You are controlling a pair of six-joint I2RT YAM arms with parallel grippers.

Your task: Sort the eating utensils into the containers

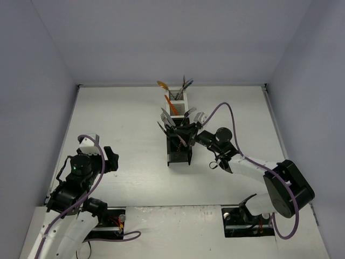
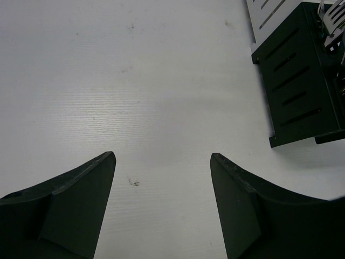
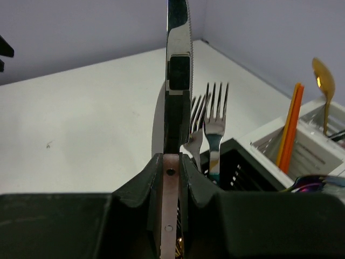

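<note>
At left gripper (image 2: 161, 156): spread apart, holding nothing; containers (image 2: 302, 81) ahead, off to right, well apart. At right gripper (image 3: 171, 162): clamped on silver knife (image 3: 178, 81), blade upright above fingertips; forks (image 3: 215, 129) just beyond, standing in black bin (image 3: 240, 162).

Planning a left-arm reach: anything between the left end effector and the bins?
Nothing: only bare white table separates the left end effector from the bins, seen in the left wrist view.

White links, black joints, purple cables (image 1: 224, 104) on both arms (image 1: 253, 167); left gripper (image 2: 163, 156) matte black, wedge-shaped fingers (image 2: 70, 210)
</note>
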